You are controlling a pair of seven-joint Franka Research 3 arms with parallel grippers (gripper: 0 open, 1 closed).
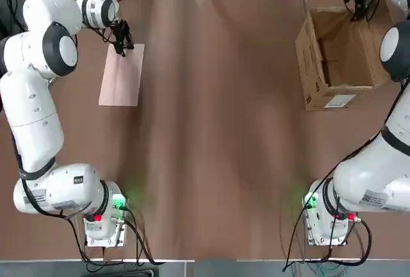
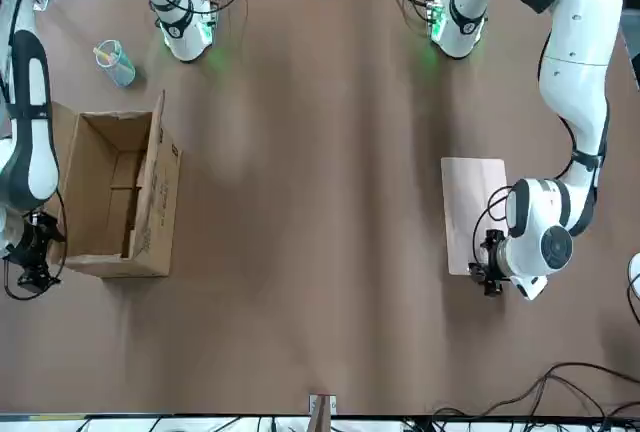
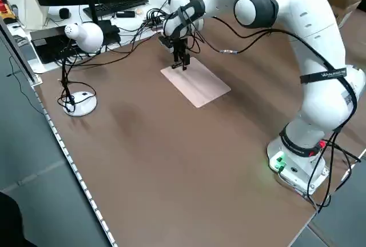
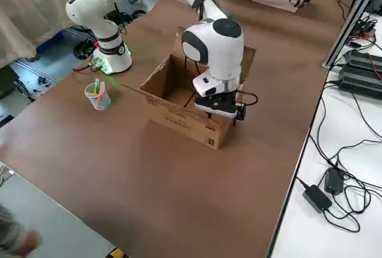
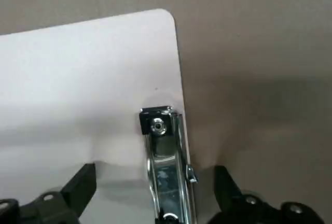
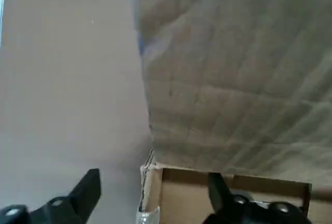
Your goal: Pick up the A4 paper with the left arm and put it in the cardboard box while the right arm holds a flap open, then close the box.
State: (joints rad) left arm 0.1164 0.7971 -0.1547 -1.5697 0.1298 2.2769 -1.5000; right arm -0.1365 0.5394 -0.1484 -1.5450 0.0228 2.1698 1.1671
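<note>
Table [image 1: 211,129]: a wide brown top carried everything; its middle lay bare between my two arms.
Box [image 1: 336,59]: the box stood open at the far right corner of the table, well apart from the paper. Its long flaps stood up along the sides, and a white label [image 1: 339,101] sat on the end nearest my right base.
Left arm [image 1: 38,97]: it reached from its base along the left edge to the far left of the table.
Right arm [image 1: 384,155]: it curved out past the right side of the box and came back over its far end.
Paper [image 1: 122,75]: the pale sheet lay flat on the table at the far left, one short edge pointing away from me.
Left gripper [image 5: 155,193]: my fingers were spread apart, one over the sheet and one over the table, straddling the far short edge just above it and gripping nothing.
Right gripper [image 6: 150,195]: my fingers were spread apart over the far end wall of the box, one outside and one inside, not closed on it.
Cup [image 4: 98,95]: a clear cup holding coloured sticks stood on the table just beside the box.
Clip [image 5: 165,167]: a shiny metal clip lay along that short edge, between my left fingers.
Around: a lamp [image 3: 80,64] stood on the table's far left corner, with cables behind it.
</note>
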